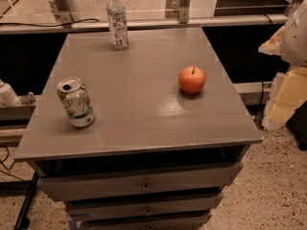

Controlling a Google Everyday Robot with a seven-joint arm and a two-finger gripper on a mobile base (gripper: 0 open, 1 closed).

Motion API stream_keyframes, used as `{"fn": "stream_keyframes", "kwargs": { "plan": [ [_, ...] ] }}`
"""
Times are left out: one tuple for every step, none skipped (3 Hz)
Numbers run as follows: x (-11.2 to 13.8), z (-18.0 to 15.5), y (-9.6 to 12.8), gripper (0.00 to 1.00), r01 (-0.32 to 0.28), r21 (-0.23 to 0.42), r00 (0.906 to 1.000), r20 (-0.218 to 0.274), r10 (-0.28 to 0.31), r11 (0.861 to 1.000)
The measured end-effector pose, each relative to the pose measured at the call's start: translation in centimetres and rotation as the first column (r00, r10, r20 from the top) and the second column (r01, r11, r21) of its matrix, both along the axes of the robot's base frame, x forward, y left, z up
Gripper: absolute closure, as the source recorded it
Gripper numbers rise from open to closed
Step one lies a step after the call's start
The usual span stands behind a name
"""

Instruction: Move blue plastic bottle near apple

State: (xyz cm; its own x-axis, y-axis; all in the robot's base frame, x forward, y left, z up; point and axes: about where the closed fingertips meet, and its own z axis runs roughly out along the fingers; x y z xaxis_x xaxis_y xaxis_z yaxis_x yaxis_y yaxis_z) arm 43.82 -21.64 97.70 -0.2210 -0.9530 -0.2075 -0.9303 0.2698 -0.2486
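We see the bottle [117, 19] upright at the table's [144, 119] far edge, well apart from the apple [192, 79] on the right, while our gripper is in view at the right, open and empty.

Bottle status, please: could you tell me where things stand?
Gripper in view, open. Bottle upright, back left, apart from apple. Can front left, off the path.

Blue plastic bottle [117, 20] and apple [192, 80] well apart — end effector seen open at the right.
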Motion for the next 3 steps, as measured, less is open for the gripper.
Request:
{"fn": "stream_keyframes", "kwargs": {
  "plan": [
    [0.0, 0.0, 0.0, 0.00, 0.000, 0.000, 1.0000, 0.000, 0.000, 1.000],
    [2.2, -0.3, 0.8, 0.00, 0.004, 0.045, 0.9991, 0.042, -0.006, 0.999],
    [7.9, -0.6, 3.1, 0.00, -0.023, 0.157, 0.9898, 0.142, 0.000, 0.987]
  ]
}}
